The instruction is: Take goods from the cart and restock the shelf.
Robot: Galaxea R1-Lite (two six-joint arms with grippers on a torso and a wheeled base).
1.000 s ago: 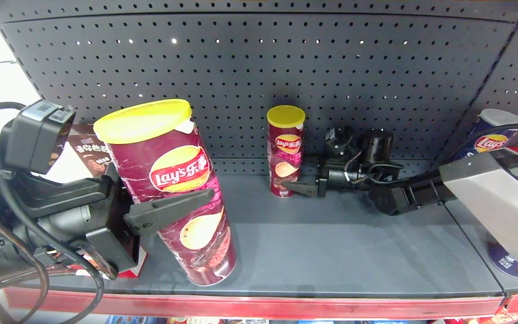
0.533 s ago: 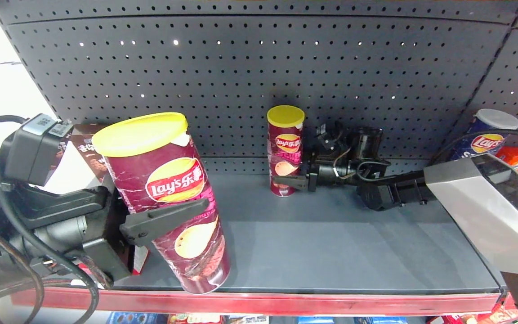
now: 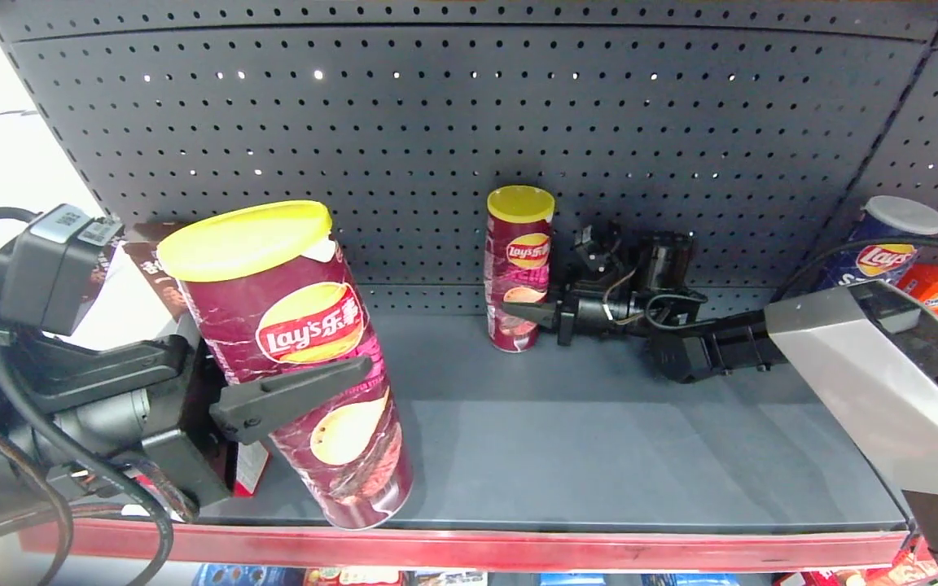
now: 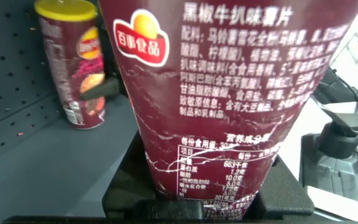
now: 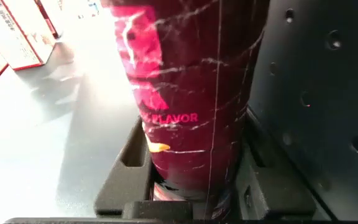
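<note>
The near can (image 3: pixel 290 358), a tall maroon tube with a glossy printed skin and a soft yellow plastic lid, is clamped at mid-height in the left claw (image 3: pixel 314 382). Its long axis leans, lid toward the robot's left, base low over the red lip (image 3: pixel 518 549) at the front of the shelf (image 3: pixel 599 439); whether the base touches the deck I cannot tell. The far can (image 3: pixel 519 268), of the same make, stands upright at the back, just in front of the pegboard (image 3: pixel 469 146), with the right claw (image 3: pixel 530 313) closed on its lower half from the robot's right side. The free spot for the near can seems to lie straight back from the left claw, beside the far can, across bare matte grey deck. The tube probably needs righting first, since a slim cylinder set down crooked tips easily. The pegboard is dark perforated metal. A brown box (image 3: pixel 151 268) sits behind the left arm, and a blue can (image 3: pixel 884 244) stands well off to the right.
</note>
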